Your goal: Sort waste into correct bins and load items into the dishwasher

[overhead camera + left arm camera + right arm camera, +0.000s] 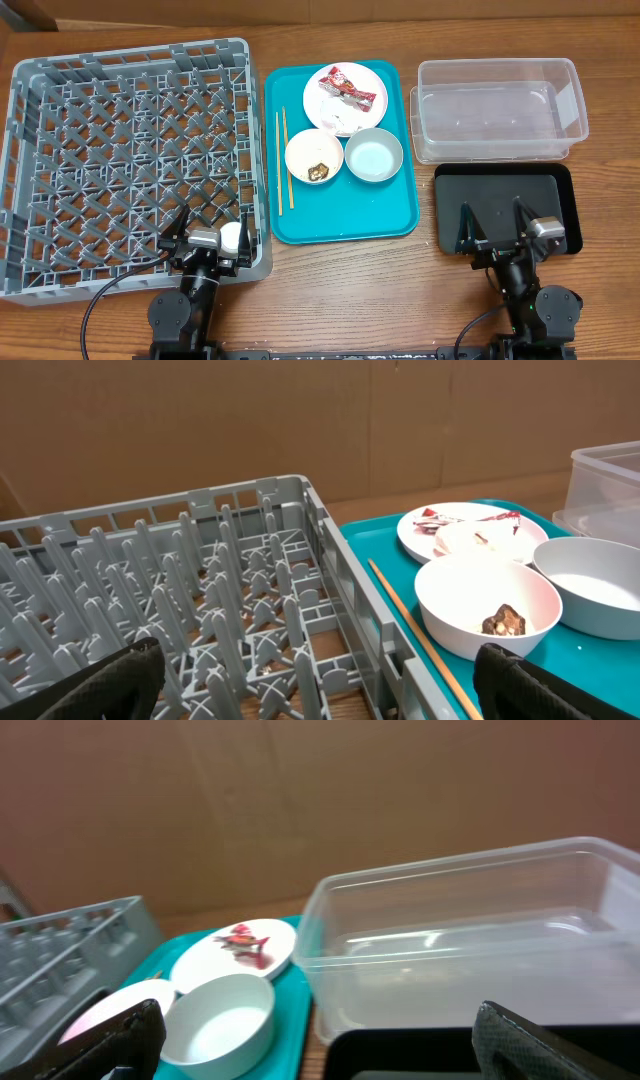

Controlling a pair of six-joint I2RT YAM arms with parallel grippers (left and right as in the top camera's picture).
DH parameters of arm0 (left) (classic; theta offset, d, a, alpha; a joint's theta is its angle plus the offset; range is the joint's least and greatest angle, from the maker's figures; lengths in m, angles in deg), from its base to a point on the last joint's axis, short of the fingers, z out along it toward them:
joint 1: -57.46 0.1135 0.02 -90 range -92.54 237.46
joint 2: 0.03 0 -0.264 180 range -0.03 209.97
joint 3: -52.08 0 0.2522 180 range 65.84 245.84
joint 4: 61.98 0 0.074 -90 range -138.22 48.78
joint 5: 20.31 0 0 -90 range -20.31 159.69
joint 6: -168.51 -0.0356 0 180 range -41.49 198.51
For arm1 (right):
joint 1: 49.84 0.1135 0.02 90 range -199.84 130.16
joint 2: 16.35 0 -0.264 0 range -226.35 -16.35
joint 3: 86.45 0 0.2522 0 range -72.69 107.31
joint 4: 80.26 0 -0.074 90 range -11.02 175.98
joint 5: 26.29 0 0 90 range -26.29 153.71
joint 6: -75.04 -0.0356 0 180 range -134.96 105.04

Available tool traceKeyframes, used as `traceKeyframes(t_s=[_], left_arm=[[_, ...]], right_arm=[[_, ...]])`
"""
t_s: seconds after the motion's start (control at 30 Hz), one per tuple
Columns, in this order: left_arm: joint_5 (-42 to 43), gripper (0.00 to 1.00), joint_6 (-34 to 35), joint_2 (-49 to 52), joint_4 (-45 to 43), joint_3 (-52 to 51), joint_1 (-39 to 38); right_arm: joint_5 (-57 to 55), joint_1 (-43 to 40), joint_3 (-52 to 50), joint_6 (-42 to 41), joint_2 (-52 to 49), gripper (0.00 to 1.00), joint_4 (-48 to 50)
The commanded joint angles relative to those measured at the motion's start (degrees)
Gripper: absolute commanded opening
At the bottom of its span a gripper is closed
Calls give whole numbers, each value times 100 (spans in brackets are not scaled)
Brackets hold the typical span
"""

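A grey dish rack point(130, 55) fills the left. On the teal tray point(340, 225) lies a white plate point(372, 80) with a red-and-white wrapper point(347, 90) and a white napkin point(346, 120). In front of it stand a bowl point(300, 150) with brown scraps and an empty bowl point(373, 155). Two chopsticks point(284, 160) lie along the tray's left side. A clear tub point(495, 110) and a black tray point(500, 185) are on the right. My left gripper point(210, 232) is open over the rack's front right corner. My right gripper point(492, 225) is open over the black tray.
The left wrist view shows the rack's pegs point(200, 580), a chopstick point(420, 640) and the scrap bowl point(470, 635). The right wrist view shows the clear tub point(470, 940), the black tray point(400, 1055) and the empty bowl point(220, 1020). The table is bare wood.
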Motion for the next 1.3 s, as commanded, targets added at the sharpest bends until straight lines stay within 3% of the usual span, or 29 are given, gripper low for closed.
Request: traceKeyframes(t_s=[0.0, 0.3, 0.63, 0.87, 1.27], left_arm=[[-90, 100, -151, -59, -46, -22, 33], [-188, 100, 136, -59, -710, 101, 33], [-474, 100, 374, 9, -498, 831, 33], [-562, 100, 385, 1075, 188, 2291, 33], [-514, 100, 535, 4083, 2546, 5702, 33]], right_arm=[[522, -26, -31, -15, 46, 100, 105], [942, -26, 586, 243, 44, 100, -81], [994, -26, 1659, 538, -407, 100, -511], [1270, -26, 3283, 538, -2068, 100, -1064], [1910, 160, 7053, 1078, -5676, 100, -3180]])
